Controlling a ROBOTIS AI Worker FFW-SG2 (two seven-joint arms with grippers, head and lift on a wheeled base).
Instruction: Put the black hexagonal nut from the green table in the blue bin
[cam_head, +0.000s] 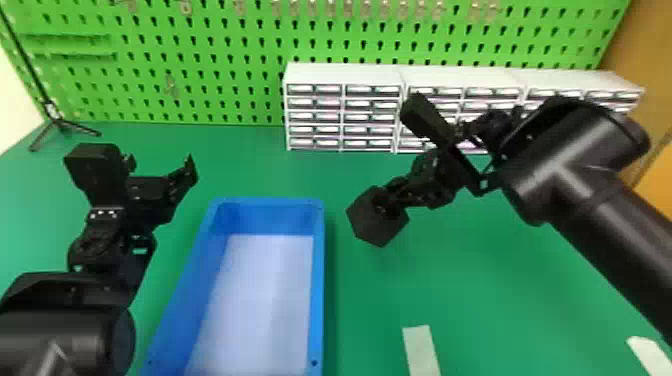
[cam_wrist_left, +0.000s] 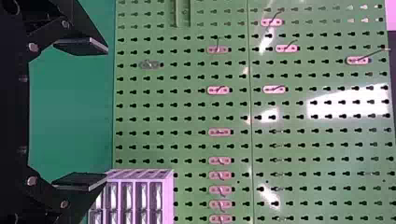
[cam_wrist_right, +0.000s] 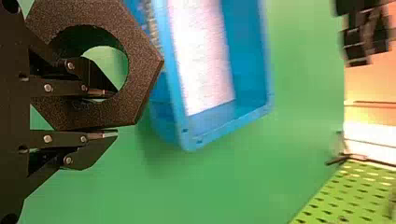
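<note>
Two grippers, L to R in head view. L gripper (cam_head: 161, 165): fingers spread, nothing betw. them, parked beyond the L side of the blue bin (cam_head: 318, 280). Bin: open-topped, pale floor, on green table (cam_head: 500, 280). Next R, the black hexagonal nut (cam_head: 377, 220): apart from bin, just off its R wall, apparently raised above table. Handling (est.): stiff, prob. light to mod. wt. for its bulk; matte, grainy surface should grip well, w/ low risk of breakage. Best hold: across one wall of ring, i.e. one finger in hole, one on outer flat. R gripper (cam_wrist_right: 111, 113): closed on nut in exactly that way. Rel. to claw, nut sits at the fingers, gripped near one edge; most of ring lies off to one side & slightly past tips, so it might pivot if bumped. Next (est.): carry L over rim, lower, release. Far R, behind: white drawer units (cam_head: 345, 75).
</note>
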